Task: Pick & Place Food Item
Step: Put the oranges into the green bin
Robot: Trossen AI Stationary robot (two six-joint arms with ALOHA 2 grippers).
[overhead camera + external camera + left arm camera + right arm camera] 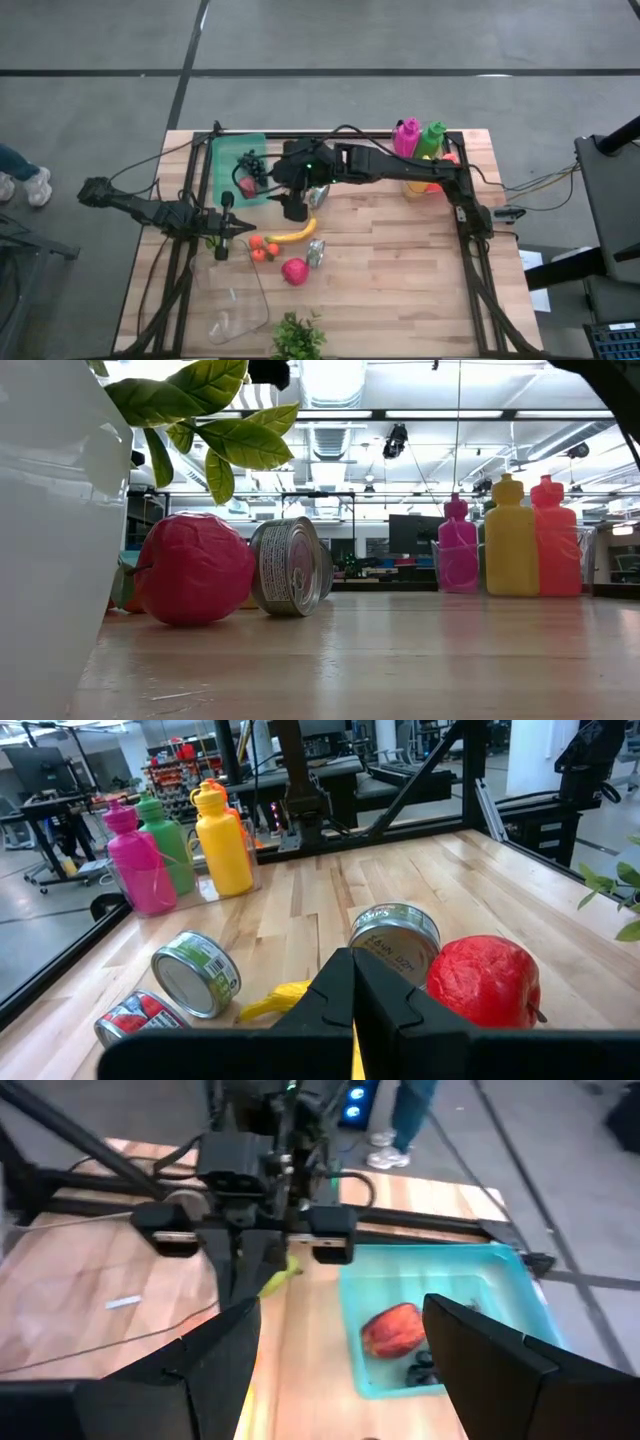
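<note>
The teal tray [226,158] lies at the table's far left and holds dark grapes [420,1372] and a red food item [393,1330]. A banana [293,233], a red apple [294,271], three small orange-red fruits [260,249] and cans [316,252] lie mid-table. My right gripper [345,1370] is open and hovers beside the tray's right edge, holding nothing. My left gripper [352,992] is shut and empty. It sits low at the table's left [243,230], pointing toward the banana [285,998] and apple [484,980].
Pink, green, yellow and red bottles [420,140] stand at the far edge. A third can [318,195] lies near the right gripper. A potted plant [298,338] and a clear container [240,310] sit at the near edge. A person's legs [405,1110] show beyond the table.
</note>
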